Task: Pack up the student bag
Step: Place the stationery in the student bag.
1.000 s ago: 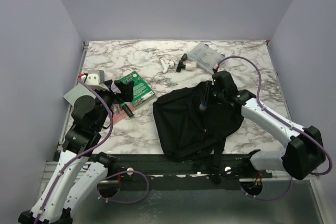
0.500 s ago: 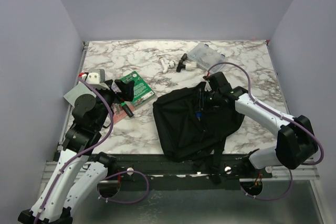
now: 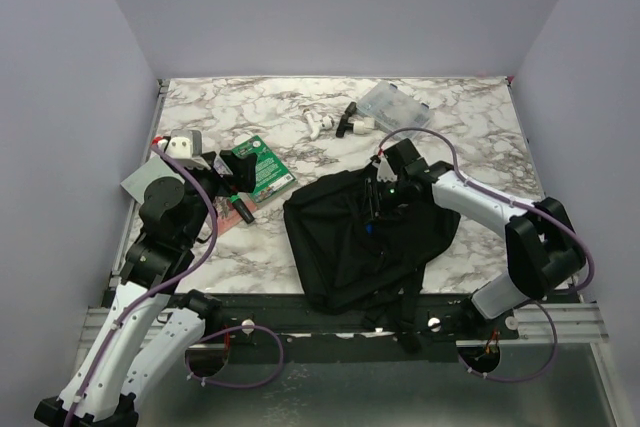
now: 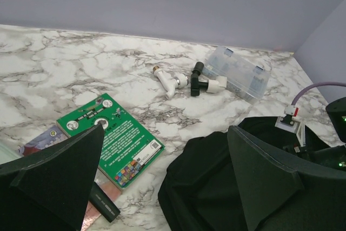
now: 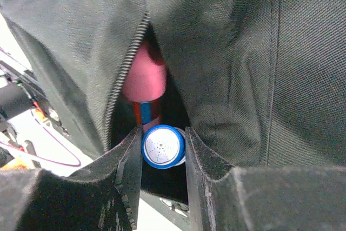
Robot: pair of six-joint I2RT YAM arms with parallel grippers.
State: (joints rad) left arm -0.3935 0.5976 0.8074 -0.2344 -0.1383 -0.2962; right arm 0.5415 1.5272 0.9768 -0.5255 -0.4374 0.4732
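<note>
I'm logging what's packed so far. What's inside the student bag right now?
Through the student bag's zip opening, a pink-capped pen-like item shows; the right end effector holds a blue-ended tube at the mouth. Deeper contents are hidden by fabric.

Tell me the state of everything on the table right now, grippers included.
student bag: lying flat, zip open.
right gripper: shut on blue-ended marker at the zip opening.
pink-capped item: partly inside the opening.
left gripper: open, empty.
clear box: looks closed.
green booklet: flat, shut.
</note>
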